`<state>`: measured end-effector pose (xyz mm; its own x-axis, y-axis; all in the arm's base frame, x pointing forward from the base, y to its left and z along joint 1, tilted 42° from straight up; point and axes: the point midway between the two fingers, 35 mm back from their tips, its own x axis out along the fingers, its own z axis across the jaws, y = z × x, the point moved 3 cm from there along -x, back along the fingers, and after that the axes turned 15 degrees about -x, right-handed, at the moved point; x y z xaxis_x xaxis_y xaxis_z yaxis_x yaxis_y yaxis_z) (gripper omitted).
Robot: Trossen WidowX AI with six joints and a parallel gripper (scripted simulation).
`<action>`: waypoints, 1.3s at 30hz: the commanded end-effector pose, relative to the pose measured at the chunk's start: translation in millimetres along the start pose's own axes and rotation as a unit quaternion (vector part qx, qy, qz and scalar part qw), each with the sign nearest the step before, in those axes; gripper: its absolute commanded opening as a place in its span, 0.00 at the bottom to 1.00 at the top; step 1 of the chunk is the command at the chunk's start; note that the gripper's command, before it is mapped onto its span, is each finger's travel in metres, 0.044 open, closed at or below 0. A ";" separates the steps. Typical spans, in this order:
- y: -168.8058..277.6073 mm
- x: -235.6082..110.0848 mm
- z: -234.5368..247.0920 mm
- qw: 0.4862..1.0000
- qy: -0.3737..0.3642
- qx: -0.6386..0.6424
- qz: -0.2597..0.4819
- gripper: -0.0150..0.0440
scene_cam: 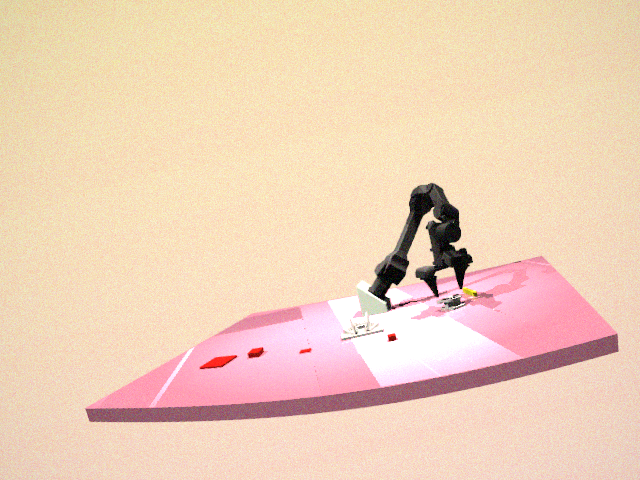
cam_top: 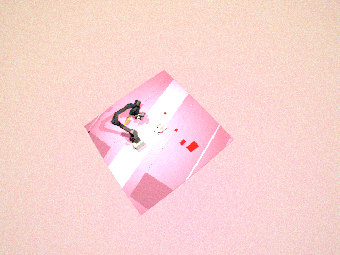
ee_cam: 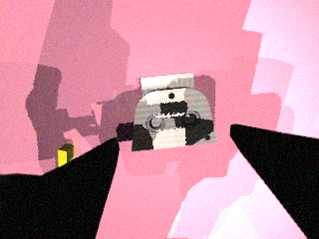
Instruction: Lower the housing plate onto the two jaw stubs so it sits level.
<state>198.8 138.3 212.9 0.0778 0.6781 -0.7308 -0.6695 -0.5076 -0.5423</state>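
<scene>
The grey-white housing plate [cam_top: 139, 117] [scene_cam: 453, 302] [ee_cam: 169, 138] lies on the table, away from the jaw assembly. The wrist view shows its rounded outline, two round holes or rings, and a pale raised block at its far edge. My gripper [scene_cam: 449, 291] [ee_cam: 174, 136] is wide open and empty, just above the plate, with one fingertip off each side. In the top view the hand partly hides the plate. The white jaw assembly [cam_top: 160, 128] [scene_cam: 361, 335] stands nearer the middle of the table, with upright parts on a flat base; its pins are too small to make out.
A yellow bar [cam_top: 127, 120] [scene_cam: 469, 291] [ee_cam: 63, 157] lies close to the plate. The pale arm base [cam_top: 139, 145] [scene_cam: 371, 300] stands near the jaw assembly. Beyond it lie a red slab [cam_top: 192, 146] [scene_cam: 218, 361] and small red blocks [cam_top: 182, 142] [scene_cam: 391, 337].
</scene>
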 end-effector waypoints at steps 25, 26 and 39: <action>0.6 33.2 -0.5 1.000 0.001 0.003 0.000 1.00; 0.6 33.2 -0.5 1.000 0.001 0.003 0.000 1.00; 0.6 33.5 -0.5 1.000 0.001 0.003 0.000 1.00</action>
<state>200.9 160.6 188.4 0.0762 0.6789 -0.7302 -0.6703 -0.5073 -0.5416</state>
